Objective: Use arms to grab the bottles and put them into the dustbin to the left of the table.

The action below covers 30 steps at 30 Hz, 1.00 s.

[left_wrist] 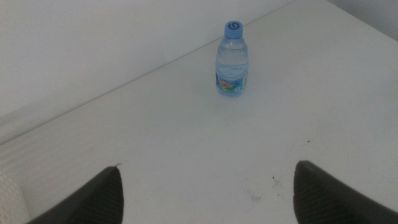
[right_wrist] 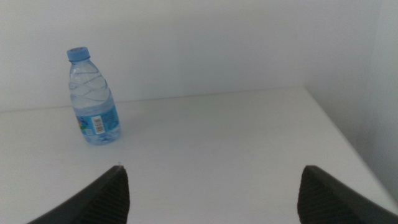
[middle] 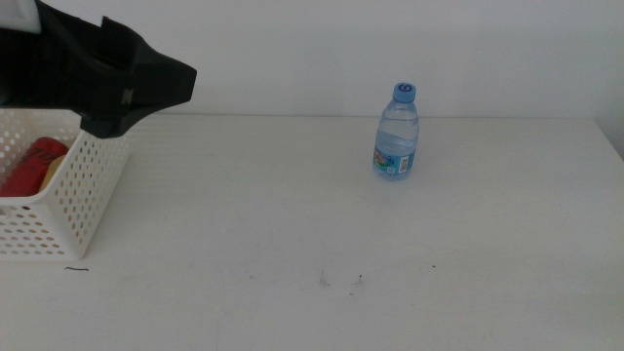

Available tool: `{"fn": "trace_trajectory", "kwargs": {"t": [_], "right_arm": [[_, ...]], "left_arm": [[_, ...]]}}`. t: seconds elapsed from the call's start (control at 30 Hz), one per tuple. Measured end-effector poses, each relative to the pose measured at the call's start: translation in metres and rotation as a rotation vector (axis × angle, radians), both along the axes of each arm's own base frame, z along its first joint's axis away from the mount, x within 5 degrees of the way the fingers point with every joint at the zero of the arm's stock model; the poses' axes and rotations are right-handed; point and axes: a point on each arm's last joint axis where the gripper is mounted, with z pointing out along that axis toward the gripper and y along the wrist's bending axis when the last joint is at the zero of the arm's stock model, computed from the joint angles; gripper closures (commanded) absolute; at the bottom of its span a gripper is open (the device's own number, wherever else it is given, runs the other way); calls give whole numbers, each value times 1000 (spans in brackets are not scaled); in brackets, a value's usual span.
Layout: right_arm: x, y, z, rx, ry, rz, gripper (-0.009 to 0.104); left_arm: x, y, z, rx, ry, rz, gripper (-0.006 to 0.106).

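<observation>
The clear water bottle (middle: 396, 132) with blue cap and label stands upright on the white table (middle: 292, 234), right of centre towards the back. It also shows in the left wrist view (left_wrist: 232, 59) and the right wrist view (right_wrist: 93, 99). The white perforated dustbin (middle: 88, 190) sits at the left edge. The red cola can (middle: 32, 161) lies in it with a yellowish piece (middle: 55, 168) beside it, mostly hidden. My left gripper (middle: 166, 83) hovers over the dustbin's far right corner, open and empty (left_wrist: 205, 193). My right gripper (right_wrist: 211, 193) is open and empty, out of the middle view.
A few tiny dark specks (middle: 341, 281) mark the table near the front. A white wall runs behind the table's back edge. The table's right edge shows in the right wrist view (right_wrist: 348, 143).
</observation>
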Motion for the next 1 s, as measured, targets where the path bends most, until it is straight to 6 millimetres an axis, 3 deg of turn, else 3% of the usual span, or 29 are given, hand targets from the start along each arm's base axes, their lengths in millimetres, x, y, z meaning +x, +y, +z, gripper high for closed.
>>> {"fn": "trace_trajectory", "kwargs": {"t": [0.2, 0.33, 0.6, 1.0], "right_arm": [[2, 0, 10, -86, -130, 8, 4], [19, 3, 12, -126, -110, 38, 4], [85, 15, 8, -192, 40, 189, 4], [183, 34, -31, 24, -40, 359, 4]], "left_arm": [[0, 0, 0, 0, 0, 0, 7], [0, 0, 0, 0, 0, 0, 7], [0, 0, 0, 0, 0, 0, 7], [0, 0, 0, 1, 0, -1, 7]]}}
